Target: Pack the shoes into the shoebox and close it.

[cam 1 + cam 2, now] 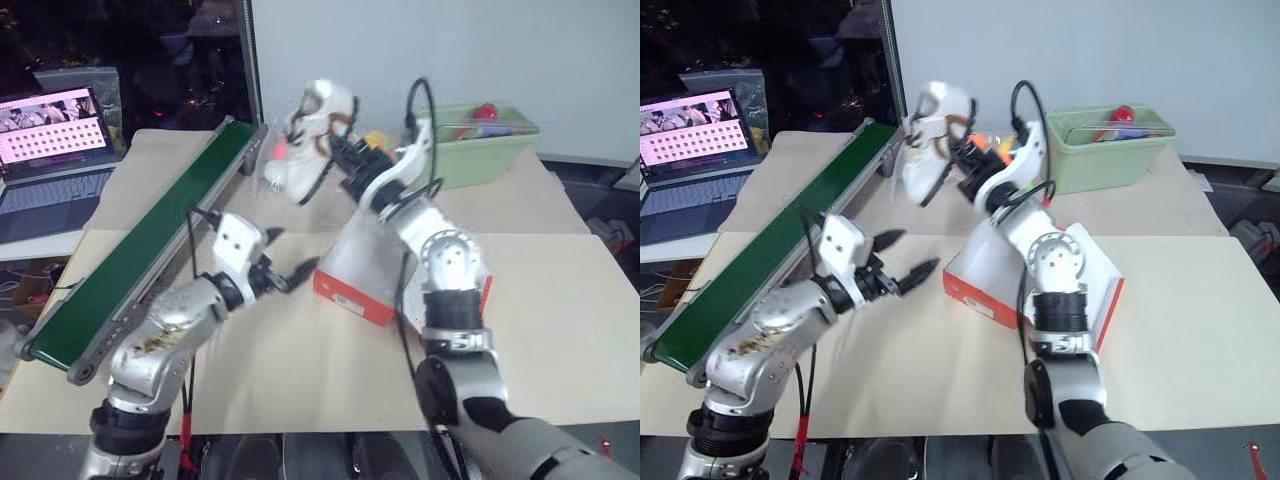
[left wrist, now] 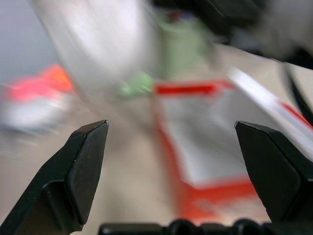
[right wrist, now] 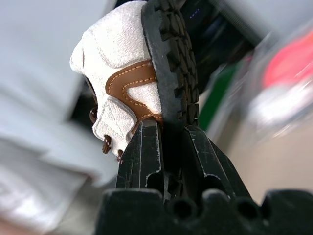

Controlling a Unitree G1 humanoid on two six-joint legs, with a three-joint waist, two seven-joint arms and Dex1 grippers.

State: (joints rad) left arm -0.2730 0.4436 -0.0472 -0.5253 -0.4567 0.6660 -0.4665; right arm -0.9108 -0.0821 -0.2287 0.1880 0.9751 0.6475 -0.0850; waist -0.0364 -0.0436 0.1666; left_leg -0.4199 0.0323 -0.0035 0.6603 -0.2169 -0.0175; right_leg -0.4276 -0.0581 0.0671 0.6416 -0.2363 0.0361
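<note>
While the right gripper (image 3: 166,132) clamps a white shoe (image 1: 318,135) aloft by its sole, toe hanging down, left gripper (image 1: 905,256) spread empty beside open shoebox (image 1: 985,275), green bin (image 1: 480,145) behind.

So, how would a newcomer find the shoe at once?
Start at the orange-red shoebox on the table. Above its far end, the right gripper holds up a white shoe. Nothing else hangs in the air, and its black sole sits pinched between the jaws.
</note>
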